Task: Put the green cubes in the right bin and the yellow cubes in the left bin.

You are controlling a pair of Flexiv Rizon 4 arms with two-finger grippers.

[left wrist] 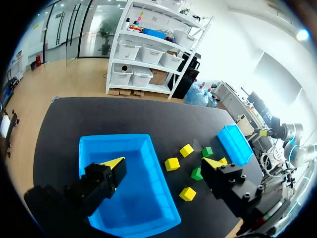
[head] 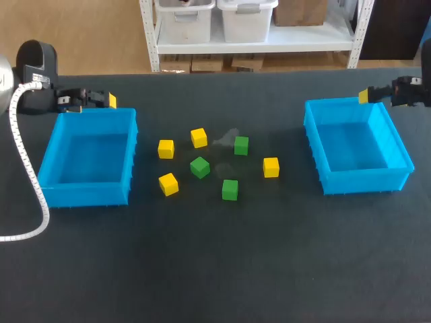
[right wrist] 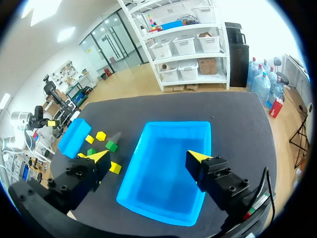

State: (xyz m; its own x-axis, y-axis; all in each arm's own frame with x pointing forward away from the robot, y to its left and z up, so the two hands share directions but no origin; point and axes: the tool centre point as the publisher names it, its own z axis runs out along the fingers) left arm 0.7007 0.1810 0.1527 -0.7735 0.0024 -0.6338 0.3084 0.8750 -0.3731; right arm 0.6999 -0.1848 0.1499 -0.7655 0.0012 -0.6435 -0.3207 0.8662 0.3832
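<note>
On the near side of the dark desk (head: 215, 269), a green cube (head: 230, 190) and a yellow cube (head: 168, 184) are sitting apart from each other in the open stretch between the two blue bins. Just behind them another green cube (head: 199, 167) is lying turned at an angle, with a second yellow cube (head: 271, 167) off toward the right bin (head: 367, 180). Farther back, a third yellow cube (head: 166, 149) is resting closest to the left bin (head: 87, 195), a fourth yellow cube (head: 199, 138) is sitting just beyond it, and the last green cube (head: 241, 145) is lying near that one. All seven are lying on the desk, none touching. At the far rim of the left bin the left end effector (left wrist: 164, 162) is hanging released, fingers spread wide and gripping nothing. The right end effector (right wrist: 148, 156) is hovering the same way, released, by the far rim of the right bin.
</note>
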